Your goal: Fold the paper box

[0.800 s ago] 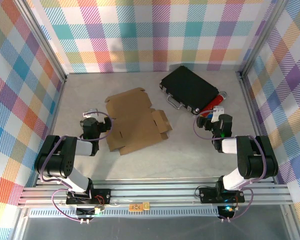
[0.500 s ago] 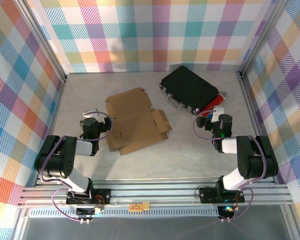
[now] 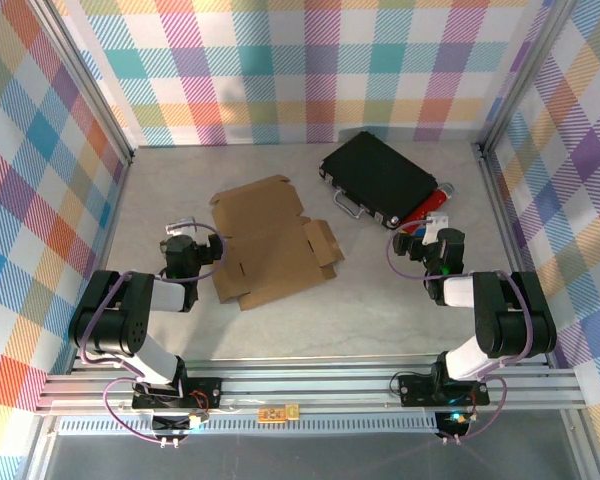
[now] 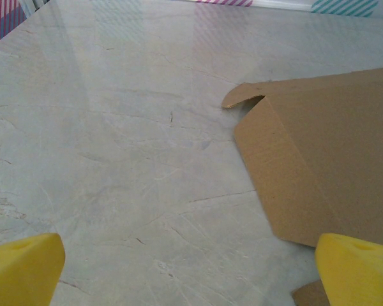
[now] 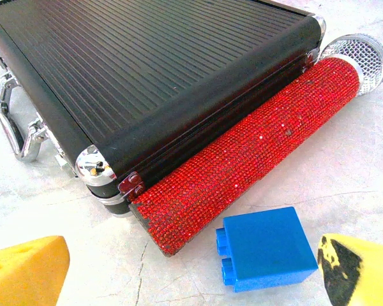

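Top view — paper box (image 3: 270,243) lies flat on the table (image 3: 380,310), long axis roughly far-to-near, small side flap pointing right. Left claw (image 3: 183,226) is just beside its left edge.
Left wrist: claw released, box corner ahead-right.
Right wrist — right claw (image 5: 191,271) released, facing black case (image 5: 153,76).

Brown paper box (image 3: 270,245); black case (image 5: 147,70); red microphone (image 5: 249,150); blue block (image 5: 265,245).

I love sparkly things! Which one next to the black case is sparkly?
The long red microphone lying along the black case: it is covered in glittering studs. The blue block near its end is plain and smooth.
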{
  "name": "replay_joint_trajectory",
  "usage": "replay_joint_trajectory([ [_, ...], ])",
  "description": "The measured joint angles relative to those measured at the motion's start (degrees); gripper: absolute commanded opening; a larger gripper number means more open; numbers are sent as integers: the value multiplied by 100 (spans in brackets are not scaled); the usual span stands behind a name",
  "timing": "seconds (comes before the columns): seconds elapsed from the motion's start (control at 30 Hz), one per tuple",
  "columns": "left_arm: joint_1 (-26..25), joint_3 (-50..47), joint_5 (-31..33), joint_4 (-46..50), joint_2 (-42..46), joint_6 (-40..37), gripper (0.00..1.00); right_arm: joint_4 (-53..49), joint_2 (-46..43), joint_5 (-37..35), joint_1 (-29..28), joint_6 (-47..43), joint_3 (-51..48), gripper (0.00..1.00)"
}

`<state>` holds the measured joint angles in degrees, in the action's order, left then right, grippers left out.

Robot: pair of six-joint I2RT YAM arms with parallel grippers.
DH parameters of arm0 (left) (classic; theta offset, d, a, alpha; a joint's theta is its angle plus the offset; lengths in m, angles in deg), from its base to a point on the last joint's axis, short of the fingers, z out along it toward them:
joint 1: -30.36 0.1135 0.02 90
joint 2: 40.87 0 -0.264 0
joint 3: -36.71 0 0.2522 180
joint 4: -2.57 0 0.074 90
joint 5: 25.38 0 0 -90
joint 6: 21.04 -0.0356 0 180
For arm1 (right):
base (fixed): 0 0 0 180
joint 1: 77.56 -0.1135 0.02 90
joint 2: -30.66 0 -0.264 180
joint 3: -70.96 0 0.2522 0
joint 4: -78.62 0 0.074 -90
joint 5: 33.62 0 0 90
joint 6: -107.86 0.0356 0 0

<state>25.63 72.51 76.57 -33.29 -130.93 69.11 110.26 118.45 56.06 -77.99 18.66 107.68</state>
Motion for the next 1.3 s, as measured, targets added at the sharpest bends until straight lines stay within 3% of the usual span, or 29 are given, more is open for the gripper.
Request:
replay_joint_trajectory([
  [0.1,-35,11,20,83,35,-17,100,-136,-79,-66,-9,4,13,99],
  [0.27,-409,573,684,1558,920,-42,100,-1950,-1130,-1073,-192,544,826,99],
  [0.37,-577,1434,1178,2465,1600,365,100,-3071,-1620,-1510,-229,1069,2127,99],
  [0.47,-577,3281,1565,4459,1729,1443,100,-4192,-1539,-1685,-284,1305,4151,99],
  [0.57,-363,5241,1095,5974,1366,2424,98,-5412,-1047,-1696,-319,1963,6426,99],
  [0.67,-61,5952,136,6793,1152,3316,81,-6170,-868,-1276,-243,2924,7388,99],
  [0.73,42,5952,-407,7355,992,3840,70,-6575,-876,-833,-216,3198,7388,94],
  [0.9,-7,5309,-1519,8358,798,4470,52,-7783,-479,-138,-782,3458,7305,67],
  [1.0,-33,5001,-1786,8999,800,4489,38,-8188,-450,354,-1268,3576,6721,65],
  [1.13,7,4784,-2074,9519,726,4315,33,-8247,-525,1193,-1794,3917,5440,65],
  [1.3,11,4575,-2424,9482,42,4245,31,-7495,-568,2155,-1976,4669,3589,69],
])
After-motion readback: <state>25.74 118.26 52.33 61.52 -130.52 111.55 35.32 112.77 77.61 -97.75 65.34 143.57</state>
